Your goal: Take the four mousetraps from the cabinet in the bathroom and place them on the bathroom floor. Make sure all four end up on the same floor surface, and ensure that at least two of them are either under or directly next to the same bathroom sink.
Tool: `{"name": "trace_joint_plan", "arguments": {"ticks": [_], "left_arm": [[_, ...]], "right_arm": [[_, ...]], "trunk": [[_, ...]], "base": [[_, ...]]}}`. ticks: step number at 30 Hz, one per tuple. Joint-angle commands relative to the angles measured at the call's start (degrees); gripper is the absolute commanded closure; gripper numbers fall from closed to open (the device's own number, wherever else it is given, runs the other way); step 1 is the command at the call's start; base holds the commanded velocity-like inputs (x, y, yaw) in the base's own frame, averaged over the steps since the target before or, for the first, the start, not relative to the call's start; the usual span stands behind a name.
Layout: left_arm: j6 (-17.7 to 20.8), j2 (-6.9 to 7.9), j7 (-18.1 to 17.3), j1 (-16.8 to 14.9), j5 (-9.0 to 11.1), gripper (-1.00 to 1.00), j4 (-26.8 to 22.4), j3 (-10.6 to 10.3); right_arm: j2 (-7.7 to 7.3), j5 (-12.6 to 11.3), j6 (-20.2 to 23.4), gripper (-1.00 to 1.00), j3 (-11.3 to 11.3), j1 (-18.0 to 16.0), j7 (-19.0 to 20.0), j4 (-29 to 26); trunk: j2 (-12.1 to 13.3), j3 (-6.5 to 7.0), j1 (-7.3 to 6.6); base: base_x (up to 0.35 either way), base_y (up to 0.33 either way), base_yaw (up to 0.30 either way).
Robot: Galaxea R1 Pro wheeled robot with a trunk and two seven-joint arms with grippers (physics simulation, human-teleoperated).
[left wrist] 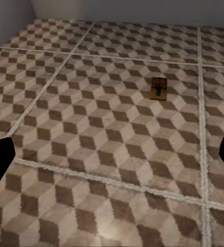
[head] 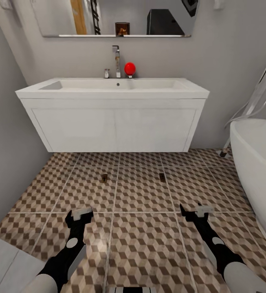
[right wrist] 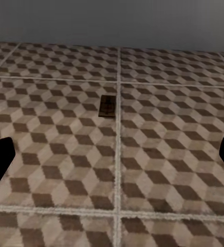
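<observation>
A wide white rectangular wall-hung sink (head: 112,90) with a chrome tap (head: 116,61) hangs above a bathroom floor of brown-and-beige cube-patterned tiles (head: 141,244). Two tiny flat dark-brown mousetraps lie on the tiles just in front of the sink, well apart: the left mousetrap (head: 104,178) and the right mousetrap (head: 162,177). The black left hand (head: 79,215) and black right hand (head: 194,212) hover low, both released and empty. A white oval bathtub (head: 257,162) stands at right.
</observation>
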Motion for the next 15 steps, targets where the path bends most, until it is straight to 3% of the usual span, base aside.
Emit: {"name": "trace_joint_plan", "arguments": {"ticks": [1, 15], "left_arm": [[-0.28, 0.06, 0.38, -0.04, 0.56, -1.0, 0.04, -0.42], [-0.28, 0.04, 0.43, -0.04, 0.56, -1.0, 0.03, -0.42]], "right_arm": [[0.04, 0.6, -0.21, -1.0, -0.49, -0.05, 0.24, 0.04], [0.04, 0.6, -0.21, -1.0, -0.48, -0.06, 0.24, 0.04]], "trunk": [[0.0, 0.19, -0.03], [0.19, 3.29, -0.4]], "base": [[0.0, 0.0, 0.0], [0.0, 0.0, 0.0]]}}
